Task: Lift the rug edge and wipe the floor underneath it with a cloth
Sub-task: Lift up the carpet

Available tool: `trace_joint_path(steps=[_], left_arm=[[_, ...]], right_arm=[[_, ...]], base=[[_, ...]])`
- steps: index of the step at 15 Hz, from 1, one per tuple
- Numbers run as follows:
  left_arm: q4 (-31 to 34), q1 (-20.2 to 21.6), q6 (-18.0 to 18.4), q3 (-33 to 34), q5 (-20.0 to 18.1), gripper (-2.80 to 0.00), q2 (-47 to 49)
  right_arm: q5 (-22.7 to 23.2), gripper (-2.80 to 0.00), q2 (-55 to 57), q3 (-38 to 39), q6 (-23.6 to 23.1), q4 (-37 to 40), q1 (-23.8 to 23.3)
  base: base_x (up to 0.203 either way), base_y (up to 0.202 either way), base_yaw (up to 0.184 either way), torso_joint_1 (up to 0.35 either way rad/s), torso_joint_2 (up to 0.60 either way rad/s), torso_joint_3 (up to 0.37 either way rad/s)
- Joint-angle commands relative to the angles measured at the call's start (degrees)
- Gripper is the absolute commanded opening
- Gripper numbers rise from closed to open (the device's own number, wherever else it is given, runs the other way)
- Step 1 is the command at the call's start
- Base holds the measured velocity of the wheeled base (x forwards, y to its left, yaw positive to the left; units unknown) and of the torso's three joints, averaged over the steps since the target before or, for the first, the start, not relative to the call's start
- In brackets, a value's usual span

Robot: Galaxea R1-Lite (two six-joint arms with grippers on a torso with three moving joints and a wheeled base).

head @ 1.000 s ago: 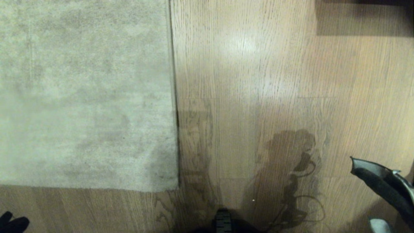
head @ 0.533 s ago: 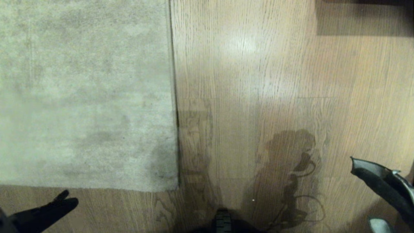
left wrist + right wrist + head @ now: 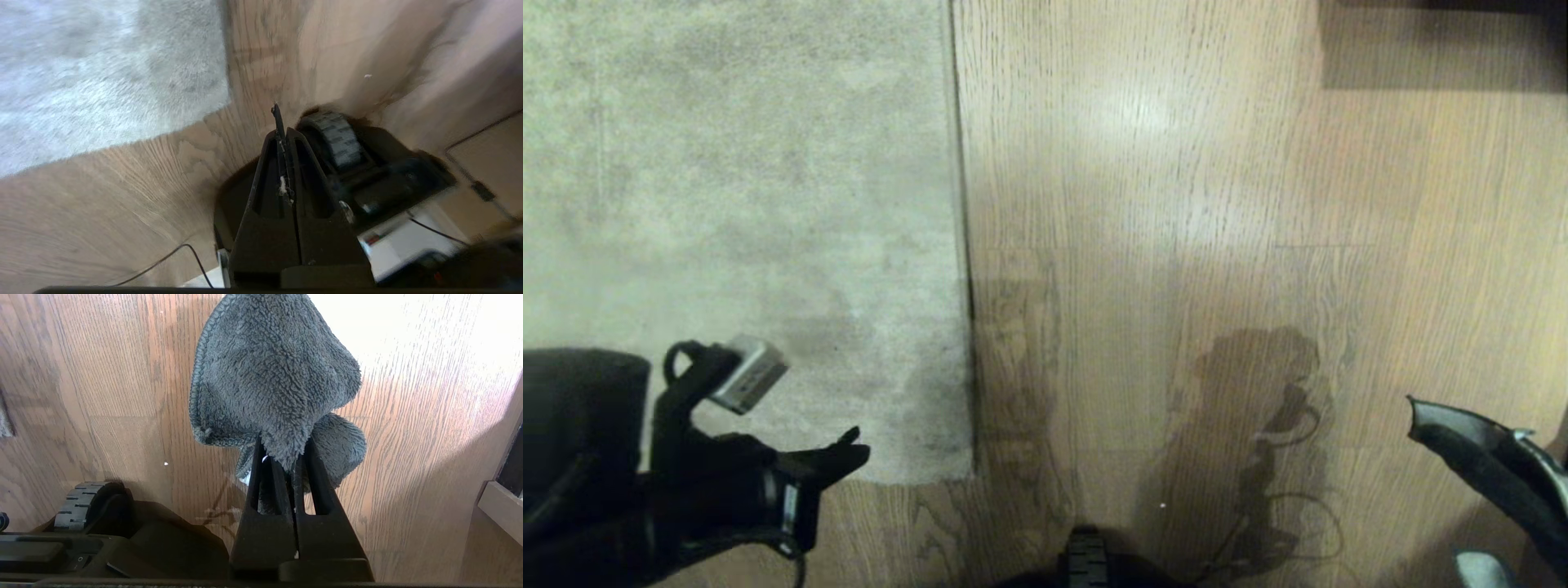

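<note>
My left claw (image 3: 854, 452) — clenched, holding nothing — sits lower left, nearer the rug edge (image 3: 964, 245), which runs vertically just right; my right claw (image 3: 286, 457) grasps the cloth (image 3: 269, 371).

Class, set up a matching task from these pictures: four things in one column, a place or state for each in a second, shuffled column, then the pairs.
Things:
1. left pincer
2. right pincer
3. rug
4. cloth

Places or states:
A. hangs clamped between black fingers
B. lies flat on the floor, no edge raised
C. shut and holding nothing, by the rug's near corner
D. shut on grey fabric, above bare planks

Pairs: 1-C, 2-D, 3-B, 4-A
</note>
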Motion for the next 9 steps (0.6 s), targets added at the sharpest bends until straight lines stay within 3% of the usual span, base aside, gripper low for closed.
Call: trace_joint_path(steps=[1,2,4,5,7,9], left_arm=[[-7.1,-6.3,-1.0,0.4,8.1,-2.8,13.0],[-9.4,-8.6,-1.6,0.4,11.1,0.0,15.9],[-11.3,-11.3,-2.6,-1.0,16.8,0.0,21.2],[-11.5,-12.2,-2.3,-2.3,21.4,0.0,22.9],[-11.3,-12.5,2.0,-3.4,27.0,0.0,24.6],[-11.2,-12.3,6.6,-4.0,29.6,0.0,26.4]], right_arm=[[0.0,-2.8,0.0,0.0,0.0,0.0,0.0],[0.0,-2.8,0.1,0.0,0.0,0.0,0.0],[0.0,-2.8,0.1,0.0,0.0,0.0,0.0],[0.0,-2.8,0.0,0.0,0.0,0.0,0.0],[0.0,-2.8,0.1,0.0,0.0,0.0,0.0],[0.0,-2.8,0.1,0.0,0.0,0.0,0.0]], base=[[0.0,0.0,0.0,0.0,0.0,0.0],[0.0,0.0,0.0,0.0,0.0,0.0],[0.0,0.0,0.0,0.0,0.0,0.0],[0.0,0.0,0.0,0.0,0.0,0.0],[0.0,0.0,0.0,0.0,0.0,0.0],[0.0,0.0,0.0,0.0,0.0,0.0]])
